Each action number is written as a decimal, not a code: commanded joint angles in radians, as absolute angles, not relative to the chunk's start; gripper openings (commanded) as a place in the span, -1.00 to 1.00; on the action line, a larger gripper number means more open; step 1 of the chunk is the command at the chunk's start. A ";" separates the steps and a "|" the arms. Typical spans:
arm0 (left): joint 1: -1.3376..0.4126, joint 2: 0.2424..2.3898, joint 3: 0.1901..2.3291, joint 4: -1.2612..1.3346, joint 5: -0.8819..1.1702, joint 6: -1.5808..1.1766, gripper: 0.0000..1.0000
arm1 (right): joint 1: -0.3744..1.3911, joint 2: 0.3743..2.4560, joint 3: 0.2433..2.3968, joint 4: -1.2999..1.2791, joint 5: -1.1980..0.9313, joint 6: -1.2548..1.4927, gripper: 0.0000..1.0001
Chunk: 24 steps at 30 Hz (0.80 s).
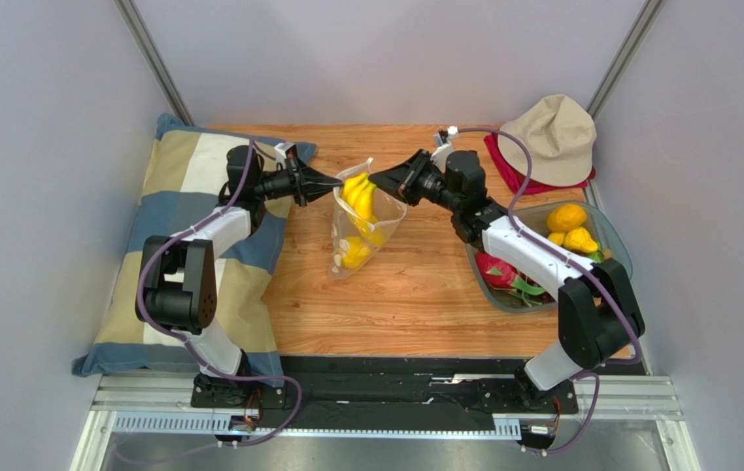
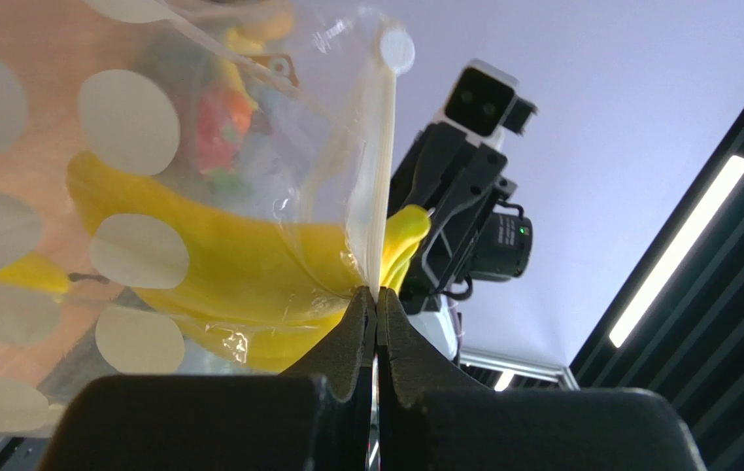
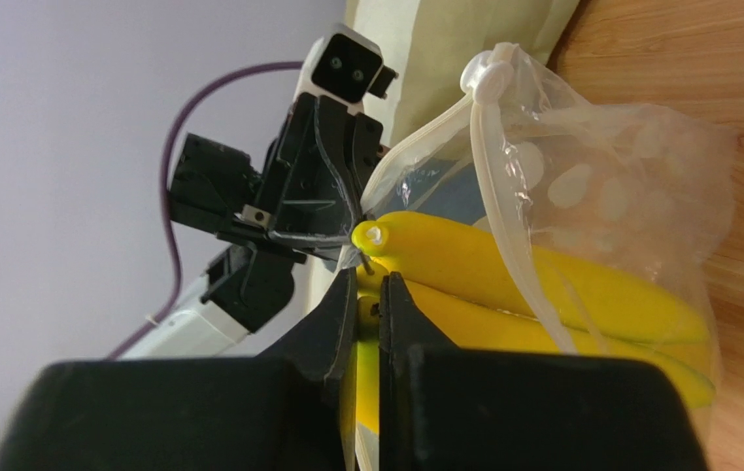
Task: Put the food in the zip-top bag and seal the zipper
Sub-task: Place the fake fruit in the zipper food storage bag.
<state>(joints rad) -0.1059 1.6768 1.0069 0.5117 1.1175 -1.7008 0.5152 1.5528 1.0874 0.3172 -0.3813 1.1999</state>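
Observation:
The dotted clear zip-top bag (image 1: 349, 257) hangs upright over the table's middle, held between both grippers. Yellow bananas (image 1: 358, 201) stand in it, their tops poking out of the mouth. My left gripper (image 1: 332, 184) is shut on the whitish zipper strip (image 2: 378, 177) at the mouth's left end (image 2: 376, 294). My right gripper (image 1: 381, 184) is shut on the bananas' stem end (image 3: 366, 285), beside the bag's strip (image 3: 492, 157). An orange (image 1: 566, 217), a yellow fruit (image 1: 580, 239) and a pink dragon fruit (image 1: 499, 272) lie in the tray. No grapes show.
The grey tray (image 1: 614, 228) stands at the right under my right arm. A beige hat (image 1: 553, 137) on a red cloth (image 1: 509, 169) lies at the back right. A checked pillow (image 1: 179, 226) covers the left side under my left arm.

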 commanded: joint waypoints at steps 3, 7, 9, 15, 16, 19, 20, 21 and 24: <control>-0.104 1.657 1.020 0.578 1.134 -1.715 -1.00 | 0.624 1.486 1.253 0.019 -0.270 0.724 -1.00; -0.107 1.660 1.011 0.598 1.150 -1.717 -1.00 | 0.689 1.538 1.328 -0.118 -0.203 0.568 -1.00; -0.112 1.661 1.011 0.603 1.166 -1.715 -1.00 | 0.719 1.580 1.380 -0.206 -0.189 0.501 -1.00; -0.114 1.648 1.009 0.553 1.189 -1.660 -1.00 | 0.732 1.608 1.447 -0.310 -0.147 0.382 -1.00; -0.114 1.644 1.009 0.540 1.190 -1.646 -1.00 | 0.733 1.597 1.440 -0.292 -0.165 0.350 -1.00; -0.114 1.646 1.011 0.525 1.198 -1.624 -1.00 | 0.739 1.526 1.365 -0.167 -0.346 0.203 -1.00; -0.114 1.652 1.015 0.525 1.209 -1.623 -1.00 | 0.739 1.511 1.349 -0.144 -0.444 0.169 -1.00; -0.115 1.655 1.019 0.525 1.216 -1.620 -1.00 | 0.738 1.496 1.316 -0.105 -0.506 0.128 -1.00; -0.117 1.657 1.032 0.517 1.227 -1.606 -1.00 | 0.733 1.471 1.304 -0.129 -0.702 0.003 -1.00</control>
